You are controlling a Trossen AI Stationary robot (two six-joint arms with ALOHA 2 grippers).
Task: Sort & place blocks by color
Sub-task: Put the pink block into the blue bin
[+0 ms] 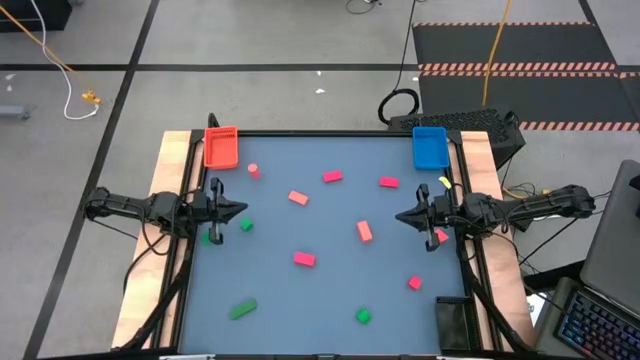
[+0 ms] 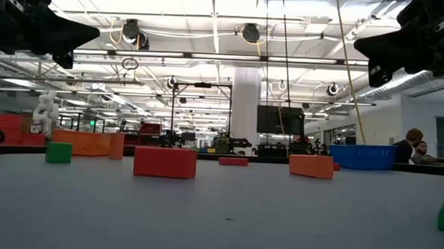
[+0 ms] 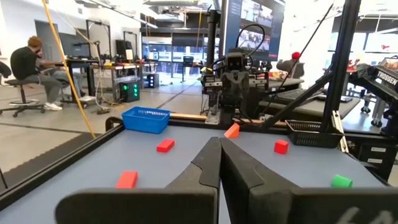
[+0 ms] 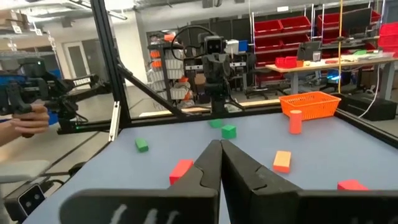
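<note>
left gripper [image 1: 240, 210]: at the left edge of the table, raised above the mat, fingers pressed together, holding nothing; its tip points toward the table's middle.
right gripper [image 1: 400, 217]: at the right edge, mirrored to the left one, fingers pressed together, holding nothing.
table [image 1: 330, 300]: grey-blue mat in a wooden frame.
blocks: scattered over the mat, apart from one another, none in a tray.
pink blocks: one [image 1: 332, 177] near the far edge, one [image 1: 389, 183] just right of it, one [image 1: 304, 259] near the middle, one [image 1: 415, 283] toward the near right.
salmon blocks: one [image 1: 298, 198] left of centre, one bar [image 1: 364, 231] right of centre, a small cylinder [image 1: 254, 171] standing beside the orange tray.
green blocks: one [image 1: 246, 225] just beside the left gripper, one bar [image 1: 242, 310] at the near left, one [image 1: 363, 316] near the front edge.
orange tray [image 1: 221, 147]: far left corner of the table.
blue tray [image 1: 430, 147]: far right corner.
dark tray [image 1: 452, 322]: near right corner.
yellow piece [image 1: 443, 182]: just below the blue tray, near the right edge.
low view: both grippers hang high at the upper corners, clear of the mat.
room: a person [image 3: 34, 68] sits at a desk beyond the table.
</note>
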